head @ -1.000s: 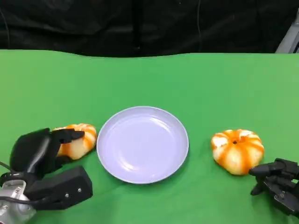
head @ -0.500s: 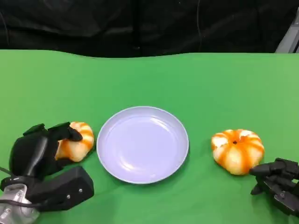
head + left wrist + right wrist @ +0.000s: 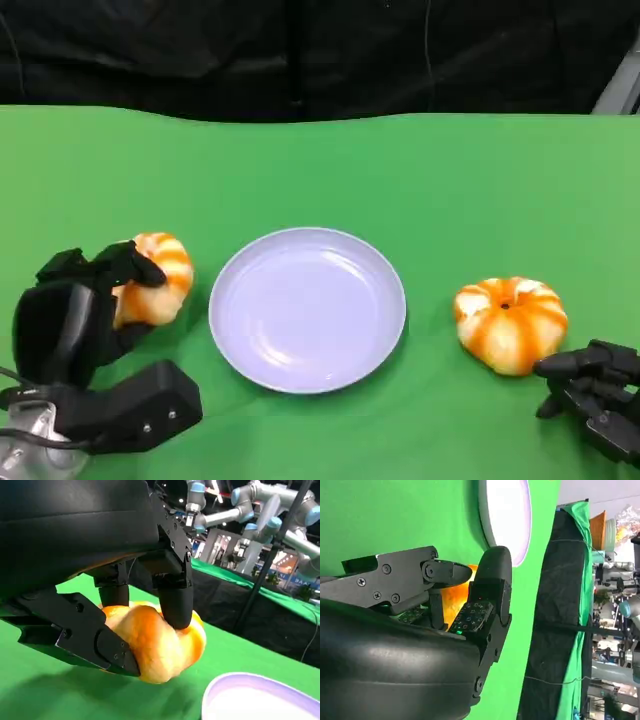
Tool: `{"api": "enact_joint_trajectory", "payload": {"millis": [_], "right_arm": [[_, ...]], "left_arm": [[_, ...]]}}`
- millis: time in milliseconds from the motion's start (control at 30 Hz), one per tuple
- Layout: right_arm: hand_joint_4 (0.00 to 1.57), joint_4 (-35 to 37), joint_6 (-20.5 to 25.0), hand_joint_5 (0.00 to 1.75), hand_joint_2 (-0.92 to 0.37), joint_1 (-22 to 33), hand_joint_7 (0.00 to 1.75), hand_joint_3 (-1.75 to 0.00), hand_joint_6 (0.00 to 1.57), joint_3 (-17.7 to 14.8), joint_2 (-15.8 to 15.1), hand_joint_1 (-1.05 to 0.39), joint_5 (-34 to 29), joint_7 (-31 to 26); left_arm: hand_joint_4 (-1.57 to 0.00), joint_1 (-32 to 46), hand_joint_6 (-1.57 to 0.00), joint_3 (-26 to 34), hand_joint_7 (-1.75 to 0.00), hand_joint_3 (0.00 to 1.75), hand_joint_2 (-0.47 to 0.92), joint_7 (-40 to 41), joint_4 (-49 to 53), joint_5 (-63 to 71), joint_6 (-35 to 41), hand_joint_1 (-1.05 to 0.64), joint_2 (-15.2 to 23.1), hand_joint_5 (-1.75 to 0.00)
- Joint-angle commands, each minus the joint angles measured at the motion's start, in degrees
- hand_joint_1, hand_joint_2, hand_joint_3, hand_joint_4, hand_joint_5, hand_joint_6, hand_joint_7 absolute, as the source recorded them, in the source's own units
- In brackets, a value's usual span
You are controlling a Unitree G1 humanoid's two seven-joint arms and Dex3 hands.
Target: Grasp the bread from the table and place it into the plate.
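Two round orange-and-white striped breads are on view. My left hand [image 3: 75, 320] grips the left bread [image 3: 158, 278], just left of the pale lilac plate [image 3: 307, 310]. In the left wrist view the fingers [image 3: 175, 600] wrap over that bread [image 3: 160, 647], which looks raised a little off the cloth, with the plate rim [image 3: 240, 685] close beside it. The other bread [image 3: 510, 323] lies on the table right of the plate. My right hand [image 3: 595, 395] rests just beside it, fingers apart and holding nothing. The right wrist view shows that bread [image 3: 452, 602] beyond the right hand [image 3: 420, 645].
The green cloth table [image 3: 400, 170] stretches back to a black curtain [image 3: 300, 50]. The plate [image 3: 507, 515] holds nothing. Other robot arms [image 3: 260, 500] stand far behind the table.
My left hand has closed tighter on the left bread and carried it slightly up and to the left, away from the plate rim. The right hand and right bread have stayed put.
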Motion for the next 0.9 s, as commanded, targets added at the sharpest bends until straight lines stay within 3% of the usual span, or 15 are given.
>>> {"api": "enact_joint_trajectory", "payload": {"millis": [33, 67, 133, 200, 533, 633, 900], "right_arm": [[0.79, -0.07, 0.02, 1.28, -0.92, -0.28, 0.53, -0.32, 1.02, -0.06, -0.91, -0.06, 0.26, -0.11], [0.79, -0.06, 0.03, 1.28, -0.92, -0.27, 0.53, -0.32, 1.02, -0.07, -0.91, -0.06, 0.29, -0.09], [0.79, -0.12, -0.02, 1.28, -0.92, -0.25, 0.53, -0.32, 1.02, -0.03, -0.88, -0.06, 0.21, -0.14], [0.79, -0.04, -0.19, 1.28, -0.92, -0.30, 0.53, -0.33, 1.02, 0.06, -0.87, -0.05, -0.06, -0.39], [0.79, 0.00, -0.75, 1.28, -0.92, -0.46, 0.52, -0.35, 1.03, 0.29, -1.07, -0.02, -0.40, -0.87], [0.79, -0.21, -0.41, 1.28, -0.92, -0.41, 0.52, -0.35, 1.03, 0.22, -1.16, -0.03, -0.21, -0.87], [0.79, 0.07, -1.14, 1.28, -0.92, -0.26, 0.51, -0.35, 1.03, 0.32, -1.22, -0.03, -0.59, -1.04]], "left_arm": [[-0.67, -0.11, -0.75, 0.13, -1.34, 0.07, 0.86, 3.56, -2.81, 0.97, -1.63, 0.01, 2.07, -1.65], [-0.68, -0.05, -0.78, 0.12, -1.31, 0.19, 0.80, 3.91, -3.24, 1.13, -1.87, 0.01, 2.17, -1.64], [-0.69, 0.23, -0.79, 0.24, -1.30, 0.68, 0.54, 4.19, -4.82, 1.40, -2.38, 0.00, 2.42, -1.63], [-0.72, 0.67, -0.83, 0.42, -1.24, 0.89, 0.44, 4.21, -7.41, 1.70, -2.92, 0.01, 2.71, -1.59], [-0.81, 1.89, -0.94, 0.39, -1.04, 0.88, 0.45, 2.53, -14.74, 2.54, -2.95, 0.01, 2.12, -1.45], [-0.87, 2.21, -1.01, 0.10, -0.93, 0.89, 0.44, 1.82, -16.30, 2.70, -3.52, 0.03, 1.39, -1.33], [-0.92, 2.59, -1.08, -1.27, -0.78, 0.74, 0.52, -0.70, -17.88, 3.25, -5.11, 0.03, -0.47, -1.24]]}}
